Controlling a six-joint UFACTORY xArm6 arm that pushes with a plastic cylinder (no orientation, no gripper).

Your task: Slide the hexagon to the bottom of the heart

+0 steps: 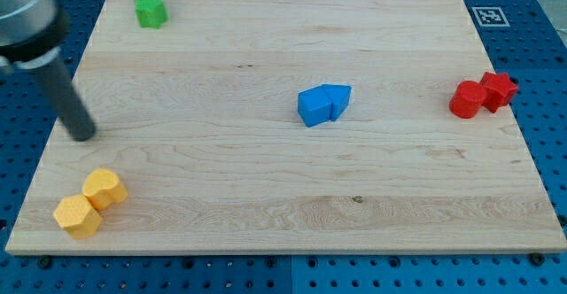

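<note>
Wooden board (266,179) on blue pegboard (549,108). At left: my tip (82,135), no jaws; below it two yellow blocks touching, hexagon (76,216) and heart (104,189). Top left, two green blocks (148,5). Centre, two blue blocks (323,104). Right, two red blocks (481,95).

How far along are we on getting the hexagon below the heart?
Nothing looks done yet. The yellow hexagon sits at the view's bottom left, touching the yellow heart but on its lower-left side, not directly below. My tip rests above both, touching neither. Left: come round the hexagon and nudge it rightward under the heart.
</note>
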